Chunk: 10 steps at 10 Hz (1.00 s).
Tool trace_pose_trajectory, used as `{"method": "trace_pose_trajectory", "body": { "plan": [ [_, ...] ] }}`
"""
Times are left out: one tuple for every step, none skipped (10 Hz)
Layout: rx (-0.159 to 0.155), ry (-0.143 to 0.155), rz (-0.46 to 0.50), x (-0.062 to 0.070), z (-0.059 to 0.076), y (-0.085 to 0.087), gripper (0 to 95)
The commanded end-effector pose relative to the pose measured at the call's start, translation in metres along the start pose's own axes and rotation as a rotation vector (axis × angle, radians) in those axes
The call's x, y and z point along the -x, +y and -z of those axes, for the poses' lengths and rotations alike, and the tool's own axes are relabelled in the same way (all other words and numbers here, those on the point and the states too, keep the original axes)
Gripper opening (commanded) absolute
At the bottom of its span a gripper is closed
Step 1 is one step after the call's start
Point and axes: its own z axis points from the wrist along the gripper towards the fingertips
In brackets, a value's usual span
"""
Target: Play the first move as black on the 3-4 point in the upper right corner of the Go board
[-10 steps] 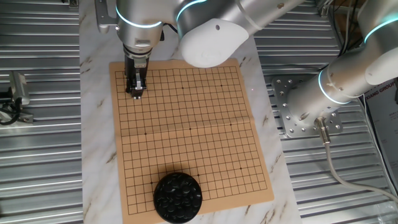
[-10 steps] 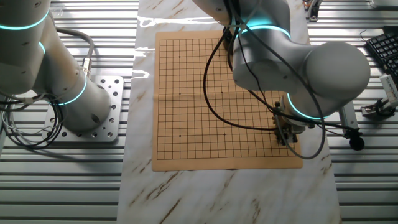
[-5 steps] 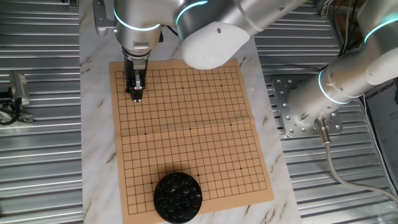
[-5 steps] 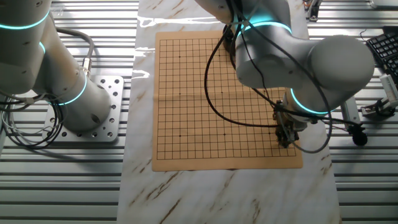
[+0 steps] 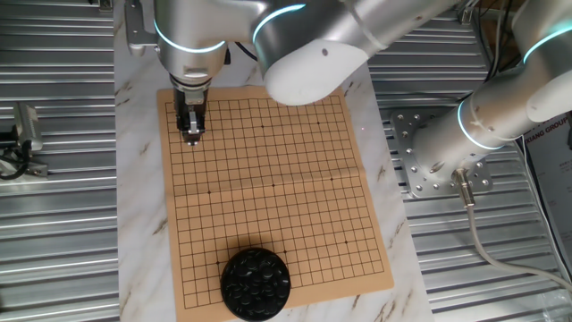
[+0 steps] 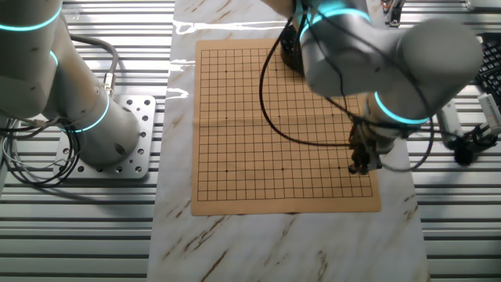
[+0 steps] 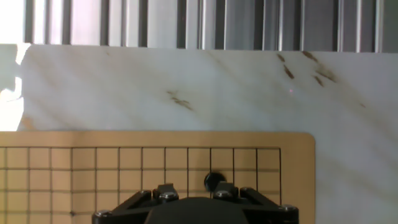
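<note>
The black stone lies on the Go board near its corner, a few lines in from two edges, just beyond the gripper body in the hand view. The jaws are parted. Marble tabletop spreads beyond. A black bowl sits at the board's opposite end.

**Wood, marble, ribbed metal**

Matt tan wood on the Go board, ruled with fine dark lines. Smooth, veined white marble look on the surface, faintly shiny. Ribbed bare metal beyond. Glossy black on the stone and the bowl. Glossy white arm shells.
</note>
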Motion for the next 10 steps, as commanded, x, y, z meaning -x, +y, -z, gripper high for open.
{"method": "trace_pose_trajectory", "body": {
  "plan": [
    [0.004, -0.008, -0.001, 0.0027, 0.0061, 0.0012, 38.0],
    [-0.001, -0.008, -0.001, 0.0039, 0.0124, 0.0037, 57.0],
    [-0.005, -0.009, 0.01, 0.0043, 0.0134, 0.0047, 57.0],
    [-0.007, -0.008, 0.017, 0.0044, 0.0135, 0.0049, 57.0],
    [-0.011, -0.009, 0.029, 0.0038, 0.014, 0.0058, 57.0],
    [-0.028, -0.007, 0.051, 0.0033, 0.0144, 0.0063, 57.0],
    [-0.028, -0.005, 0.06, 0.0029, 0.0146, 0.0067, 57.0],
    [-0.027, -0.004, 0.07, 0.0028, 0.0147, 0.0068, 57.0],
    [-0.023, -0.004, 0.076, 0.0028, 0.0147, 0.0068, 57.0],
    [-0.022, -0.007, 0.082, 0.0028, 0.0147, 0.0068, 57.0]
  ]
}}
